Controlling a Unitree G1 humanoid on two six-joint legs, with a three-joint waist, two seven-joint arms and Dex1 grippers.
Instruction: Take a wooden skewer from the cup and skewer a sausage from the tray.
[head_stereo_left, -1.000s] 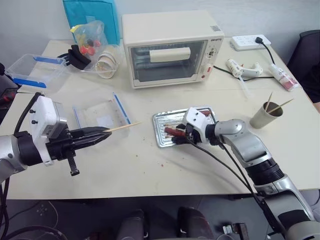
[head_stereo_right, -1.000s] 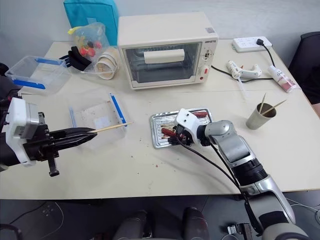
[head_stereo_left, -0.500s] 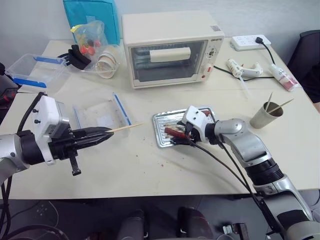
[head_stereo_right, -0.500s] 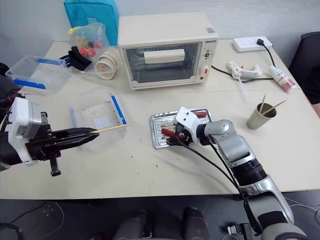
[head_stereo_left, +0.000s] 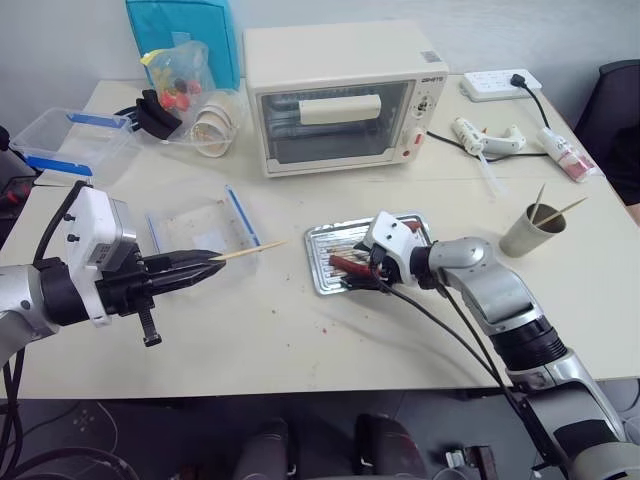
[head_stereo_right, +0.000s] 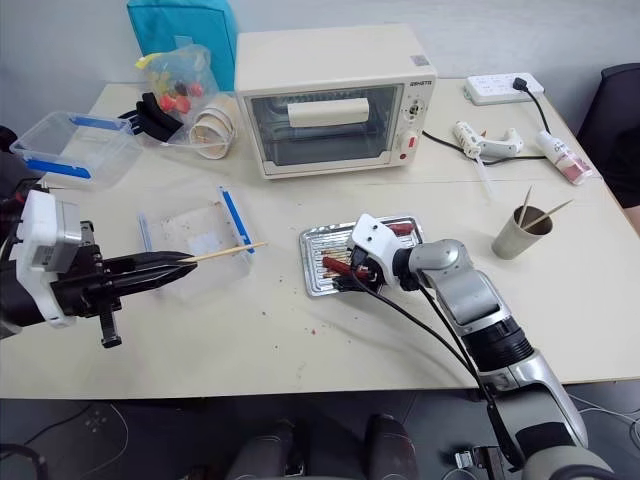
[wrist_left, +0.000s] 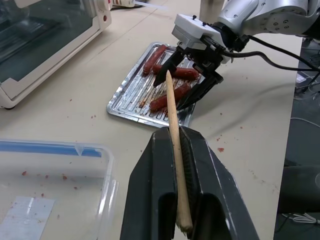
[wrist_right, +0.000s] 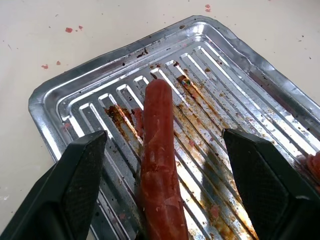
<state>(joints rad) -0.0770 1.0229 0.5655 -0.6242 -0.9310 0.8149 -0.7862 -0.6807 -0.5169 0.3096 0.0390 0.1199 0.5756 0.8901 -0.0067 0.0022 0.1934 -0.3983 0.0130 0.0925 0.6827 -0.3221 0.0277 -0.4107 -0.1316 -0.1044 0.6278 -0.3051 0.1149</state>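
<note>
sausage could roll before i close

my right gripper (wrist_right: 160, 200) stands apart, straddling a sausage (wrist_right: 159, 165) on the tray (wrist_right: 240, 60); closing off-centre could push it aside. my left gripper (wrist_left: 181, 150) is clamped on the wooden skewer (wrist_left: 175, 145), tip aimed toward that sausage, well apart.

- We see the tray (head_stereo_left: 325, 262) near the table's (head_stereo_left: 300, 330) middle, in front of the toaster oven (head_stereo_left: 340, 95).
- Three sausages lie in the tray; one sausage (wrist_right: 159, 165) lies between the right gripper's (wrist_right: 165, 185) spread fingers.
- The cup (head_stereo_left: 530, 232) stands well right of the tray, skewers upright in it.
- Left of the tray, the left gripper (head_stereo_left: 205, 266) clamps a wooden skewer (head_stereo_left: 245, 252) pointing toward the tray.
- A clear box (head_stereo_left: 195, 228) lies behind that skewer.
</note>
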